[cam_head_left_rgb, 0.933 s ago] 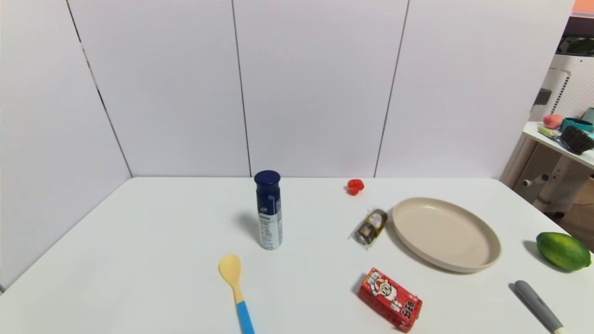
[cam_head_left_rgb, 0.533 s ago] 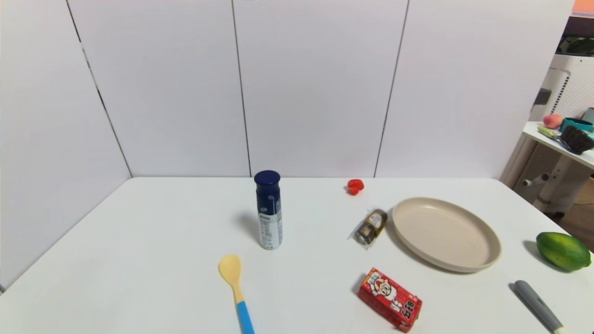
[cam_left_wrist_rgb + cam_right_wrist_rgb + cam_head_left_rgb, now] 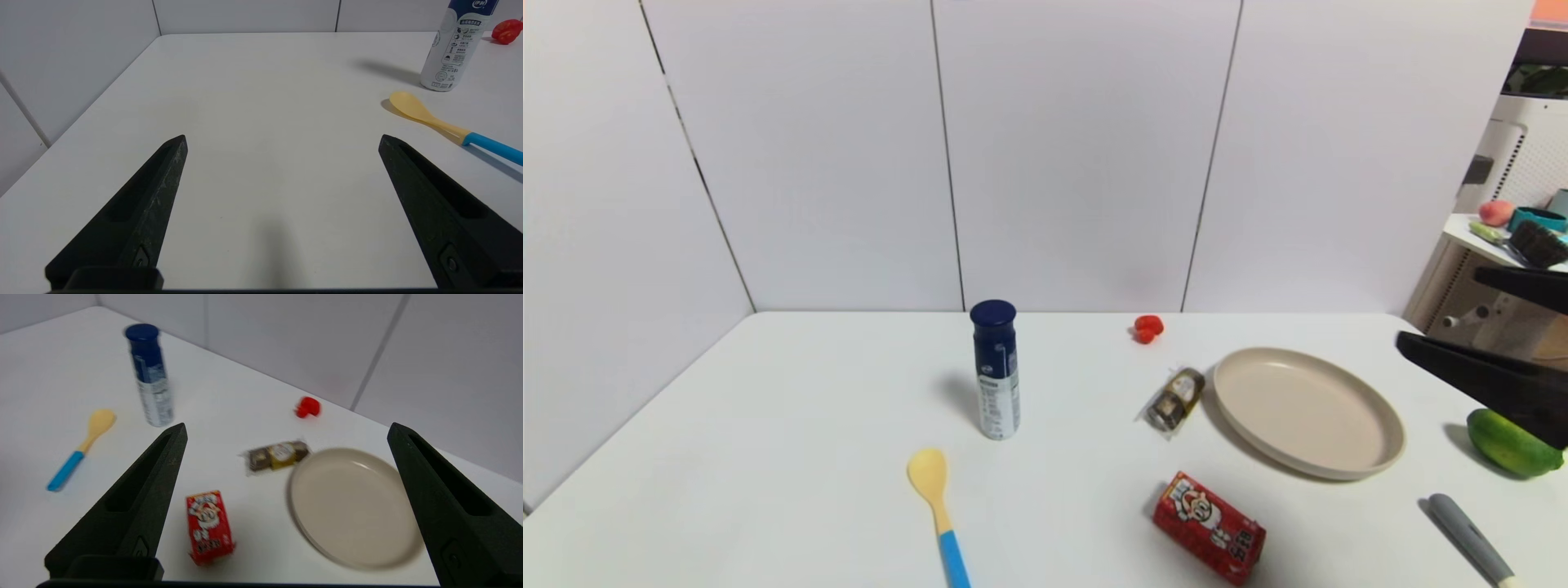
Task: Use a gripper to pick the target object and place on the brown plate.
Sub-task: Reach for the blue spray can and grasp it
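The target object [image 3: 996,369], a tall slim bottle with a navy cap and a white-grey printed lower part, is seen standing upright on the white surface [image 3: 792,457], toward the far middle. Nothing is touching it. The brown plate [image 3: 1307,411] is set well to the right of it and is bare. Between the two, a small brown-gold wrapped pack [image 3: 1174,398] is lying flat just beside the plate's left rim, and a small red object [image 3: 1148,328] is seen farther back. A red drink carton [image 3: 1210,527] is lying nearer the robot, and a yellow spoon with a blue handle [image 3: 938,510] is placed just in front of the bottle.

The right gripper [image 3: 1462,327] is seen at the right edge of the head view, raised above the surface beyond the plate's right side, with a green fruit [image 3: 1512,442] partly hidden behind it. Its jaws are spread wide and nothing is held in them. In the right wrist view [image 3: 286,430] the bottle [image 3: 149,375] is seen well ahead of the jaws and off to one side, outside the gap; the plate [image 3: 354,506] and the carton [image 3: 208,526] fall within that gap, farther off.

The left gripper [image 3: 282,139] is shown only by its own wrist camera, low over the bare surface [image 3: 261,102], its jaws likewise spread wide and empty. The bottle [image 3: 457,45] stands well beyond them, off to one side.

A grey-handled tool [image 3: 1470,539] is lying at the near right.
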You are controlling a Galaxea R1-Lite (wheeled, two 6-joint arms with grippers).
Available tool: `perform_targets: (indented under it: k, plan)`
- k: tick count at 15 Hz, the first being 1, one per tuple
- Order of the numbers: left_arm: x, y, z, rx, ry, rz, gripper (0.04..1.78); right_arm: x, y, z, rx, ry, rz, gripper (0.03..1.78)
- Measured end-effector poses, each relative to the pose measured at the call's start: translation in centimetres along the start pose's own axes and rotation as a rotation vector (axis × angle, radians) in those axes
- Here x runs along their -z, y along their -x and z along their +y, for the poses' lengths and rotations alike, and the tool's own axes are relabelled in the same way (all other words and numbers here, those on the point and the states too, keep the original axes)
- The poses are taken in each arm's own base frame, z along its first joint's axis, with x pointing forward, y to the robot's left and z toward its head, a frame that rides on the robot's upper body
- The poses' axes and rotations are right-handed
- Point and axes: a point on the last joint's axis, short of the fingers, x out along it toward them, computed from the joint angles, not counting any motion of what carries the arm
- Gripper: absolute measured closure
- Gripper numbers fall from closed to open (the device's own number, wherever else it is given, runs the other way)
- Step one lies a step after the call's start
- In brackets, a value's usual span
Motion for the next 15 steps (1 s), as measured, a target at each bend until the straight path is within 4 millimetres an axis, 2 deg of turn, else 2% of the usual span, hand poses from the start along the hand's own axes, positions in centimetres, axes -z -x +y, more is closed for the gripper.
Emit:
perform_targets:
  k: [3, 6, 9, 11, 15]
  plan:
    - [0.0, 0.0, 0.0, 0.001, 0.0, 0.0, 0.13, -2.5, -5.7, 1.5, -0.132, 0.029, 0.048, 0.12]
    - [0.0, 0.0, 0.0, 0.001, 0.0, 0.0, 0.13, -3.0, -11.4, 3.3, -0.243, 0.048, 0.114, 0.12]
    - [0.0, 0.0, 0.0, 0.001, 0.0, 0.0, 0.13, -2.2, -16.7, 5.1, -0.306, 0.057, 0.183, 0.12]
    - [0.0, 0.0, 0.0, 0.0, 0.0, 0.0, 0.13, -1.3, -19.5, 6.4, -0.35, 0.061, 0.223, 0.12]
    - [0.0, 0.0, 0.0, 0.001, 0.0, 0.0, 0.13, 0.8, -23.0, 9.5, -0.427, 0.072, 0.287, 0.12]
